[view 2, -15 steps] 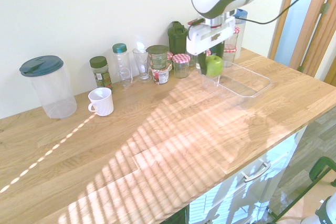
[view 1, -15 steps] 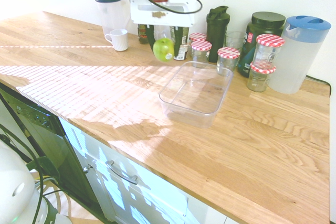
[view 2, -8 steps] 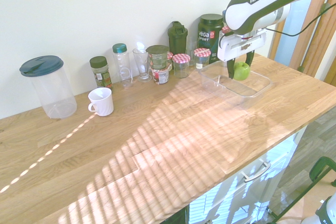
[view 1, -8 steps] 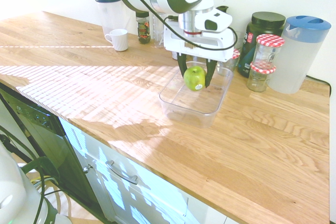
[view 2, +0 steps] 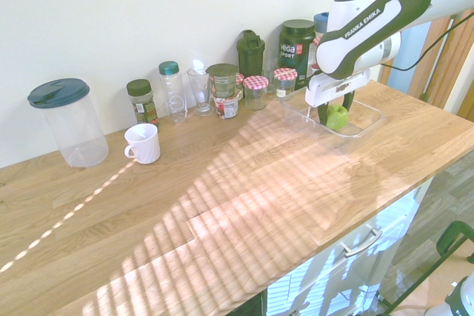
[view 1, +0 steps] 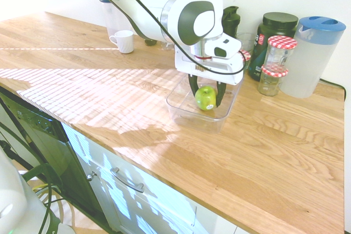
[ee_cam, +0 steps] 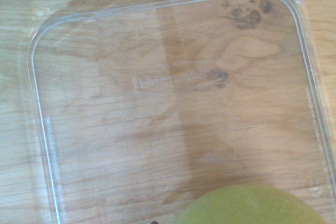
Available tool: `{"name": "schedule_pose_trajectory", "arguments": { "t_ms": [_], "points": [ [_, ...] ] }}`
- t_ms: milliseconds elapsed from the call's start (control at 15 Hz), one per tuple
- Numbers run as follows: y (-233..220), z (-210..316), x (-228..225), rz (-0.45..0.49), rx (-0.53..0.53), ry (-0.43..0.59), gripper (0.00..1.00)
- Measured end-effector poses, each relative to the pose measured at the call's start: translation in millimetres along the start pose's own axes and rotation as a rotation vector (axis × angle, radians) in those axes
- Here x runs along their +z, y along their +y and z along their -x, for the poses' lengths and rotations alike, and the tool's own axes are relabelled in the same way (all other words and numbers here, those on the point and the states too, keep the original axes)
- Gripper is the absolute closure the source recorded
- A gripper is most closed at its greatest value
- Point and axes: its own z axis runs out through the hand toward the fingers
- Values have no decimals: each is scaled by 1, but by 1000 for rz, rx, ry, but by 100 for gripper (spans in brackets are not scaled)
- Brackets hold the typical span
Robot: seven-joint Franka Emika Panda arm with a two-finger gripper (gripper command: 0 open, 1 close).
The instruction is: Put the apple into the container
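The green apple has come down lower over the clear plastic tub, along with the Franka gripper. The gripper's fingers are clamped on the apple, which sits within the tub's rim outline. A white mug stands well apart from the tub.
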Motion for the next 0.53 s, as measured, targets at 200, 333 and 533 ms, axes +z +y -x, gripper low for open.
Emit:
{"name": "schedule_pose_trajectory", "arguments": {
  "t_ms": [200, 333, 533],
  "points": [
    [-1, 0, 1, -5, 1, 5, 0],
    [-2, -1, 0, -5, -3, 11, 0],
    [-5, -3, -13, 20, -21, 57, 0]
  ]
}}
